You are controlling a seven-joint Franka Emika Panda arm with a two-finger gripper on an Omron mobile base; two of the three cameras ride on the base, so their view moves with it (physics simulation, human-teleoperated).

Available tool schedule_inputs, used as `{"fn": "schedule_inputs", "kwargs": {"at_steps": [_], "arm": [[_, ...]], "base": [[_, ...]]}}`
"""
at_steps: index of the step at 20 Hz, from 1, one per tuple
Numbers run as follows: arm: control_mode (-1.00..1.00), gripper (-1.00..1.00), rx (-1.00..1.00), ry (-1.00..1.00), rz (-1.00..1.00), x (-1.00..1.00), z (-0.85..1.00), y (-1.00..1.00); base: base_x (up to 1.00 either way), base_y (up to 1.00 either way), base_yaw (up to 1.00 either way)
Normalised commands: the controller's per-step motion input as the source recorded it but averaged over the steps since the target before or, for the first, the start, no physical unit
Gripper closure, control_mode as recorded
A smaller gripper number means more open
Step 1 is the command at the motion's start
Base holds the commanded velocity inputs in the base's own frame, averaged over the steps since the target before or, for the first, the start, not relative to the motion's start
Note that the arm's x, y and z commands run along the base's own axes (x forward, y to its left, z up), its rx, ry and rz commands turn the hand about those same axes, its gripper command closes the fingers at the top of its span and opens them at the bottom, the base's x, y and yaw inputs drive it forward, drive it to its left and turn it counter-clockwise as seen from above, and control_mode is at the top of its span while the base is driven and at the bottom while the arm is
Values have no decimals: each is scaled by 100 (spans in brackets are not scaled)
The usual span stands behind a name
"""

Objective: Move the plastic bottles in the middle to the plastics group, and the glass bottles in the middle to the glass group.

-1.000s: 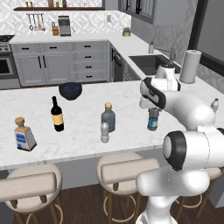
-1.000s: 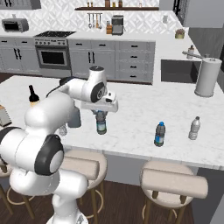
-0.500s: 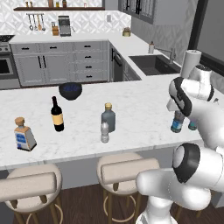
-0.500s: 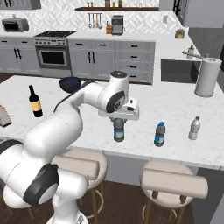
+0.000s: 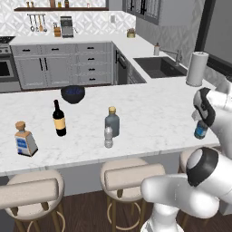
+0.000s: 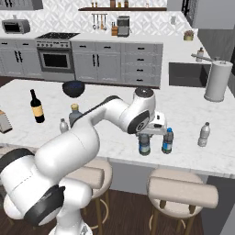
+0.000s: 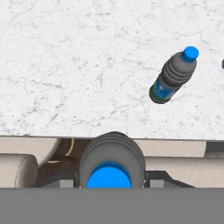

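Note:
My gripper (image 6: 146, 134) is shut on the dark plastic bottle (image 6: 144, 145) with the blue label and blue cap. It holds the bottle upright near the counter's front edge, just left of the plastics group: a blue-capped bottle (image 6: 167, 140) and a clear one (image 6: 204, 134). In the hand view the held bottle (image 7: 111, 162) is seen from above, with the blue-capped bottle (image 7: 172, 77) standing apart up right. In the middle remain the pale plastic bottle (image 5: 108, 137) and the squat glass bottle (image 5: 112, 122). The glass group, a wine bottle (image 5: 59, 118) and a square bottle (image 5: 23, 139), stands at the left.
A dark bowl (image 5: 73, 93) sits behind the middle bottles. A paper towel roll (image 6: 215, 80) stands at the far right beside the sink (image 5: 158, 66). Stools (image 6: 181, 193) line the counter's front edge.
The arm has swung to the right along the counter, carrying the dark plastic bottle from near the middle to beside the plastics group. The other bottles have stayed put.

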Motion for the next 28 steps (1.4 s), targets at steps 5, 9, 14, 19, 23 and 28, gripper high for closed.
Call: {"fn": "schedule_inputs", "kwargs": {"at_steps": [5,9,14,19,23,28], "arm": [[-100,100,-4,0,0,10,10,-94],[-100,100,0,-1,0,-20,15,-64],[-100,100,1,-4,0,-28,1,-45],[-100,100,0,-11,3,18,-9,-24],[-100,100,0,-3,7,30,-1,-8],[-100,100,0,7,4,12,0,-2]], "base": [[0,0,0],[0,0,0],[0,0,0],[0,0,0],[0,0,0],[0,0,0]]}}
